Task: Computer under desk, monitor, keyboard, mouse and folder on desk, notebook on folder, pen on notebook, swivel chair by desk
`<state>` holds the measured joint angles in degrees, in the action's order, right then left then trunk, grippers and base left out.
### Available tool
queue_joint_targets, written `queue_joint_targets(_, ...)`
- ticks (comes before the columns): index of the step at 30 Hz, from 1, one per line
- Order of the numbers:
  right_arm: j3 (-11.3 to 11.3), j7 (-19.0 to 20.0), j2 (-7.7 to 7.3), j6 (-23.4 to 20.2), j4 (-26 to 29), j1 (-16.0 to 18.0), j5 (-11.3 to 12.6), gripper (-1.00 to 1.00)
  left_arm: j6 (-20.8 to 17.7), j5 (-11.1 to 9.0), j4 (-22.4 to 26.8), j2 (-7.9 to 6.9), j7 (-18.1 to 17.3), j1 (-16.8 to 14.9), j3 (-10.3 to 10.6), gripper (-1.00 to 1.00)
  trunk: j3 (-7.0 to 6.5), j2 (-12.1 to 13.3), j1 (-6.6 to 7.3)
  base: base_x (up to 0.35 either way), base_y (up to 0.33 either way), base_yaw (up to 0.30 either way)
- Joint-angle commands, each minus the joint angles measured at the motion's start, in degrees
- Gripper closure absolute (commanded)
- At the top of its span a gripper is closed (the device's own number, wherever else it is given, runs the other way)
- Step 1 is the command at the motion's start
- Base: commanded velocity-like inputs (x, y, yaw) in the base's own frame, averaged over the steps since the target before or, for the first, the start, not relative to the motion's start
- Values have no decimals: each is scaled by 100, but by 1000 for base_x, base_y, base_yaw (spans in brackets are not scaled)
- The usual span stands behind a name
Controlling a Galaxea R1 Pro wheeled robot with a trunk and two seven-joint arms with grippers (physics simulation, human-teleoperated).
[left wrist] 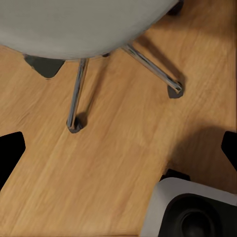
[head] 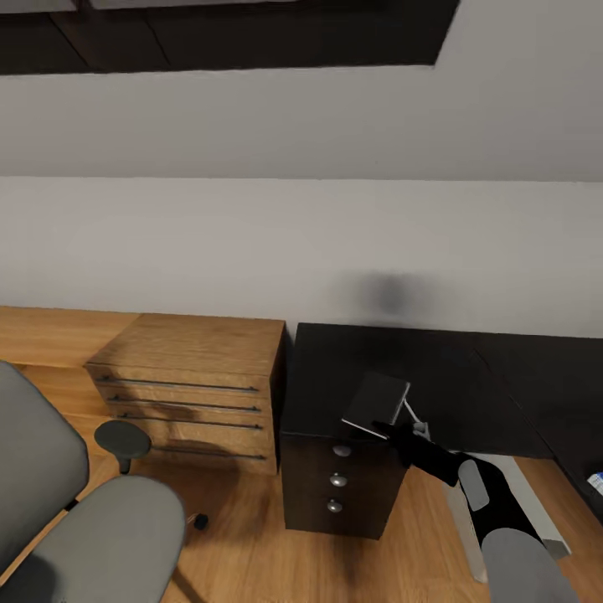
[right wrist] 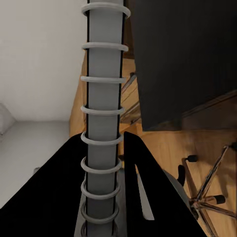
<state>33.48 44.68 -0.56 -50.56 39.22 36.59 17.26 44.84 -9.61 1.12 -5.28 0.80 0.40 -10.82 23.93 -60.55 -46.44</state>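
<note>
My right gripper (head: 394, 431) is shut on the notebook (head: 377, 402), a dark-covered pad tilted above the front edge of the glossy black desk (head: 435, 377), over its drawer unit. In the right wrist view the notebook's grey spiral spine (right wrist: 101, 123) runs between the gripper (right wrist: 102, 138) fingers, with the desk top (right wrist: 182, 59) beyond. The grey swivel chair (head: 117, 528) stands at the lower left, its seat bare. My left gripper (left wrist: 118, 153) is open over the wood floor beside the chair's seat (left wrist: 74, 24) and chrome legs. A light grey box (head: 543, 512), apparently the computer, lies under my right arm.
A low oak chest (head: 193, 377) with long bar handles stands against the wall, left of the desk's three-knob drawer unit (head: 337, 481). A small blue and white thing (head: 596, 481) peeks in at the right edge. My own base (left wrist: 192, 212) is close to the chair's legs.
</note>
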Motion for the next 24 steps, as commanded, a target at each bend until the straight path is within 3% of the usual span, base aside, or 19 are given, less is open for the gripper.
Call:
queue_joint_targets(1, 18, 23, 3, -24, -3, 6, -12, 100, 7, -5, 11, 1, 8, 4, 0, -100, 1, -4, 3, -310, 0, -226)
queue_joint_targets(9, 18, 52, -4, 1, 2, 6, -12, 100, 4, -5, 11, 9, 14, 4, 0, -100, -13, -4, 3, -220, -167, -211)
queue_joint_targets(20, 18, 128, -71, 11, 10, 1, -20, 100, -2, -5, 11, 20, 16, 4, 12, -100, -14, -4, 3, -11, -332, -17)
queue_joint_targets(24, 18, 129, -136, 16, 32, -3, -21, 100, 17, 2, 159, 119, -39, 4, 24, -100, -14, -4, 3, 0, -66, 0)
